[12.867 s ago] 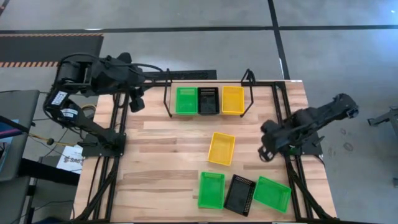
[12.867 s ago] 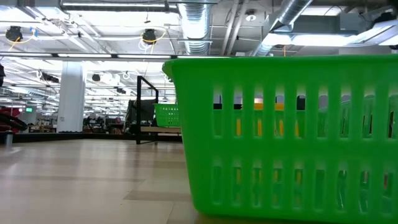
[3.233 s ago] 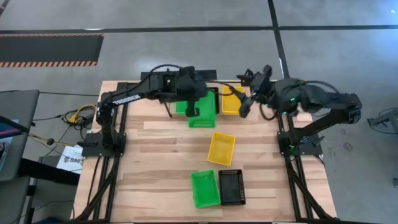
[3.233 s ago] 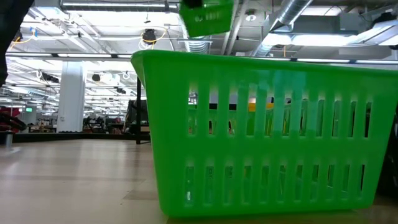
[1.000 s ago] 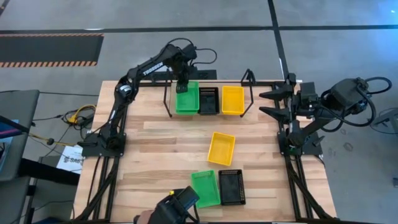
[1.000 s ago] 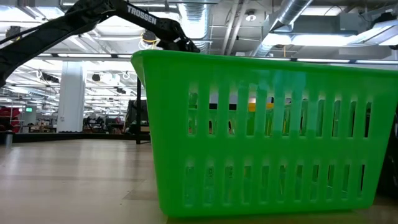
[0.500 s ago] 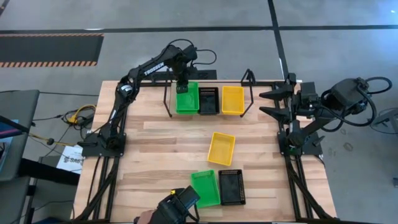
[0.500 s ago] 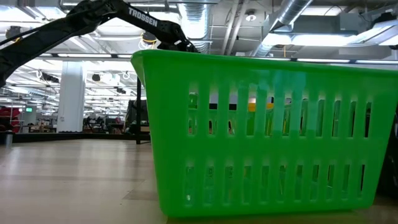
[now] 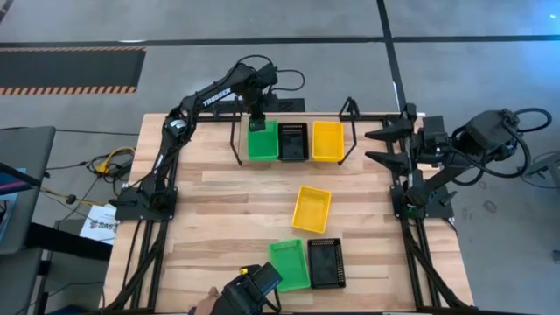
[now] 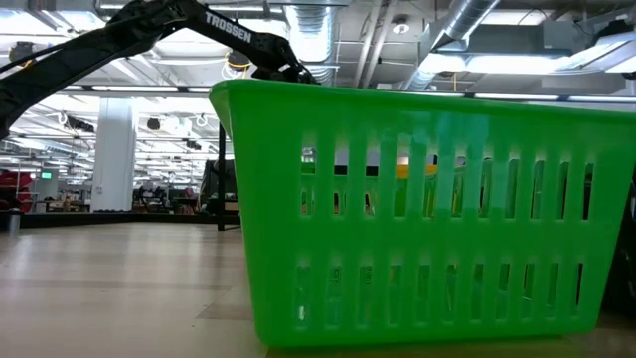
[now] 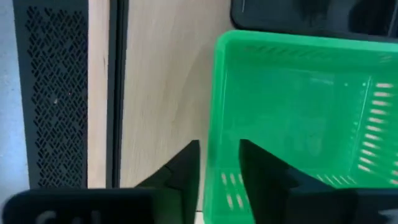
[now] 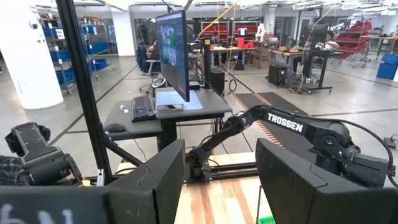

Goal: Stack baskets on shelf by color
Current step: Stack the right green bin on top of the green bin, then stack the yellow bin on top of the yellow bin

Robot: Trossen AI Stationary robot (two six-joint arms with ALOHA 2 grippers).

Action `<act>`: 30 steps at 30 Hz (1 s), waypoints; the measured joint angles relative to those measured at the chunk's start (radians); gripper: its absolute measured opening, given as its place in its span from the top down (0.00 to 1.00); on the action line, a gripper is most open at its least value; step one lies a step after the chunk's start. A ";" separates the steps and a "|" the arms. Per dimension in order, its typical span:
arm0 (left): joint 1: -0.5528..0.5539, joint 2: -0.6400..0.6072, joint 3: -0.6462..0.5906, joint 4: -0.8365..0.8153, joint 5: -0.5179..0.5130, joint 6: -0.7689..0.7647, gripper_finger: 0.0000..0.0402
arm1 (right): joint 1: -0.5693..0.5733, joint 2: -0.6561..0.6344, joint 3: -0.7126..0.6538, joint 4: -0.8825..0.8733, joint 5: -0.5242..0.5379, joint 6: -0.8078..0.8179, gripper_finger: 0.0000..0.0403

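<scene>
The shelf (image 9: 234, 144) stands at the table's far edge with a green basket (image 9: 262, 142), a black one (image 9: 292, 141) and a yellow one (image 9: 327, 140) side by side in it. My left gripper (image 11: 219, 180) is open over the green basket's far wall, one finger outside it and one inside. A yellow basket (image 9: 312, 208) lies mid-table. A green basket (image 9: 289, 264) and a black basket (image 9: 325, 262) sit near the front edge. My right gripper (image 9: 378, 145) waits open at the right edge, holding nothing. My left gripper comes from above at the far short wall (image 11: 222, 186) of the green basket on the shelf, with one finger (image 11: 183, 168) outside and one (image 11: 264, 171) inside. A thin gap shows by the outer finger. Whether the inner finger touches the wall, I cannot tell.
A person's hand with a dark object (image 9: 247, 293) reaches in at the table's front edge, next to the green basket there. Black frame rails (image 9: 162, 219) run along both sides of the table. Bare wood lies between the shelf and the loose baskets.
</scene>
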 joint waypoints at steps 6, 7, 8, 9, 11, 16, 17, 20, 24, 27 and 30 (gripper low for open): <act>-0.003 0.000 0.010 0.001 -0.001 -0.085 0.64 | 0.000 0.000 0.000 -0.001 -0.001 0.000 0.46; -0.003 0.000 0.023 -0.007 0.017 -0.107 0.63 | 0.000 0.000 0.000 -0.003 -0.001 -0.001 0.46; -0.003 0.000 0.042 -0.020 0.042 -0.129 0.63 | 0.000 0.000 0.000 -0.008 -0.001 -0.004 0.46; -0.003 0.000 0.065 -0.041 0.071 -0.147 0.63 | 0.000 0.000 0.000 -0.015 -0.001 -0.005 0.46; -0.004 -0.004 0.118 -0.091 0.133 -0.176 0.62 | 0.000 0.000 0.000 -0.039 -0.001 -0.006 0.46; -0.033 -0.142 0.091 -0.111 0.239 -0.243 0.63 | -0.029 0.003 0.000 -0.127 0.000 -0.007 0.46; -0.047 -0.168 0.091 -0.129 0.247 -0.257 0.64 | -0.041 0.007 0.000 -0.149 0.000 0.000 0.46; -0.106 -0.247 0.091 -0.122 0.254 -0.291 0.65 | -0.080 0.016 -0.001 -0.225 0.000 0.059 0.46; -0.222 -0.355 0.091 -0.099 0.243 -0.355 0.67 | -0.137 0.038 -0.001 -0.342 0.000 0.152 0.46; -0.328 -0.403 0.091 -0.076 0.179 -0.402 0.68 | -0.171 0.064 -0.001 -0.402 0.000 0.191 0.46; -0.440 -0.428 0.091 -0.052 0.099 -0.444 0.68 | -0.198 0.090 -0.002 -0.395 0.000 0.172 0.46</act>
